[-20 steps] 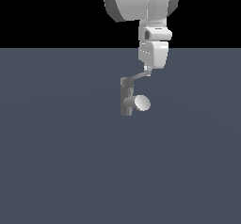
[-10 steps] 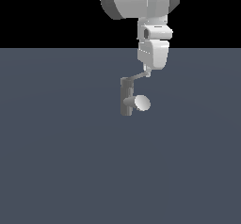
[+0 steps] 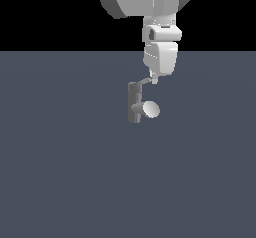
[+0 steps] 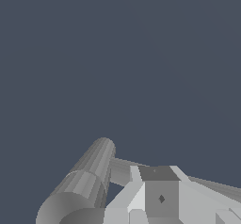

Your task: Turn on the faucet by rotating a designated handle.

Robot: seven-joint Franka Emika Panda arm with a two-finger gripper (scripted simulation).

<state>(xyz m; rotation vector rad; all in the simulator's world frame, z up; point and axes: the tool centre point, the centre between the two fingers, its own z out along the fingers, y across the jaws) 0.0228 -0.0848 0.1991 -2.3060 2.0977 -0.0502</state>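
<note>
Exterior view: the faucet (image 3: 134, 103) stands upright on a plain grey-blue floor (image 3: 60, 172), near the middle of the picture, its stubby spout ending in a pale round disc (image 3: 151, 109) that faces the exterior view's right. From its top cap the handle (image 3: 144, 81), a thin light grey lever, slants up toward the exterior view's right. The gripper (image 3: 154, 80) hangs straight above, its tip meeting the lever's outer end. The fingers are too small and merged with the white wrist housing to tell whether they are spread or pressed together. The arm's upper part is cut off by the picture's edge.

Wrist view: the faucet (image 4: 82, 185) post sits in the lower left, seen slantwise along its length and cut off by the frame. The handle (image 4: 123, 170) runs from its cap behind a pale finger (image 4: 160, 197), which hides most of the lever; only one finger is clear, so the grip remains unreadable.
</note>
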